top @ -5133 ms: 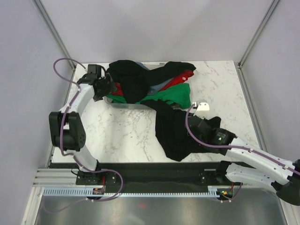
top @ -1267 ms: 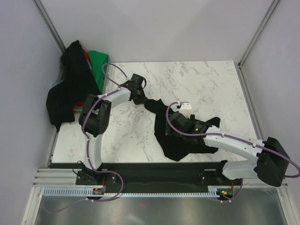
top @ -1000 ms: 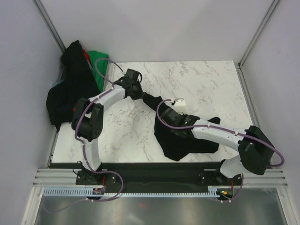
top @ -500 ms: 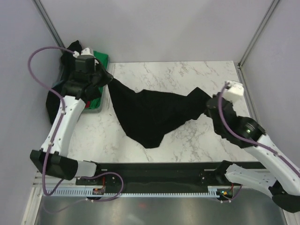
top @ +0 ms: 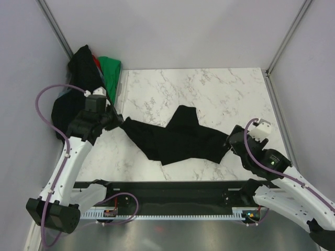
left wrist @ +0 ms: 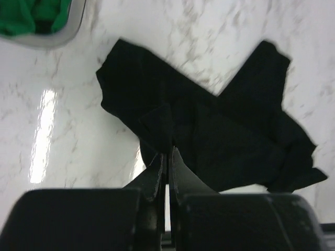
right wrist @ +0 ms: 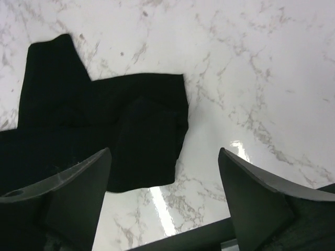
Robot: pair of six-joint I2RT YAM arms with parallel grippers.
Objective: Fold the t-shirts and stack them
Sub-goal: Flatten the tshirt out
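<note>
One black t-shirt lies crumpled across the middle of the marble table. My left gripper is shut on its left end; in the left wrist view the jaws pinch a fold of the black cloth. My right gripper stands open just past the shirt's right end, with nothing between its fingers. In the right wrist view its fingertips spread wide above the shirt's edge. More t-shirts are piled at the far left: black, green and a bit of red.
The pile sits in a grey tray at the table's far left corner, its rim and green cloth showing in the left wrist view. Grey walls close in on both sides. The table's near edge runs just below the shirt.
Half a second ago the black shirt hung stretched between both grippers. Both arms have come down and nearer, the shirt now lies on the table, and the right gripper has opened and let go.
</note>
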